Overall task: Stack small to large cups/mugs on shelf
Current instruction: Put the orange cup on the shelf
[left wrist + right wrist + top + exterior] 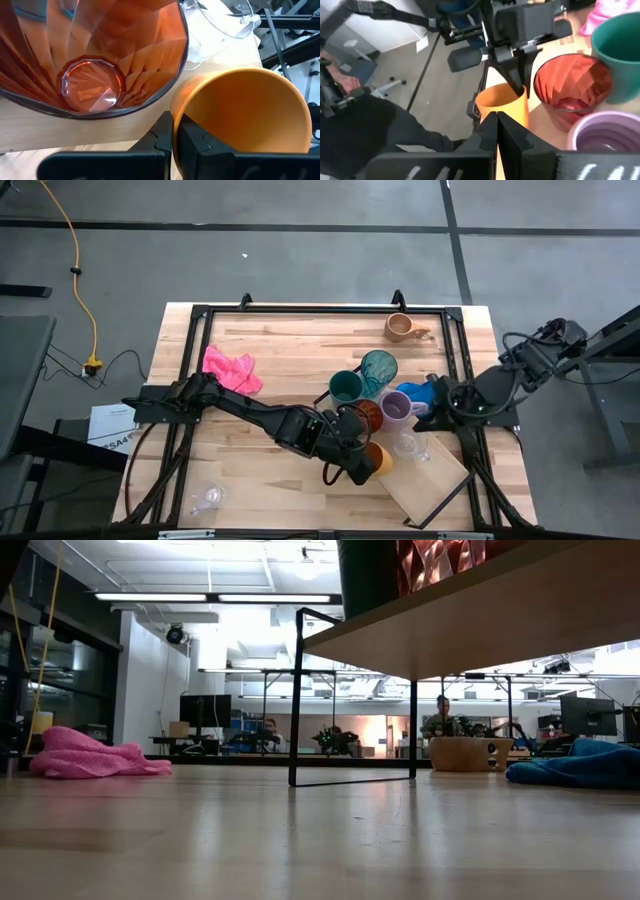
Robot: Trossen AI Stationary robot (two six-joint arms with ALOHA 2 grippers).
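Up at the left edge of the raised shelf, the left tool (366, 463) pinched the rim of the orange cup (378, 459), one finger inside the wall and one outside. Just beside that cup stood a faceted red glass (368, 416), and touching or nearly touching it were a green cup (346, 387), a teal tumbler (379, 369) and a purple mug (397, 408). A clear glass (409, 445) sat on the shelf (428, 477), which lay skewed toward the front right corner. The right tool (436, 406) was moving in the air beside the purple mug, its fingers pressed together on nothing. A tan mug (401, 328) stood near the back edge, well apart.
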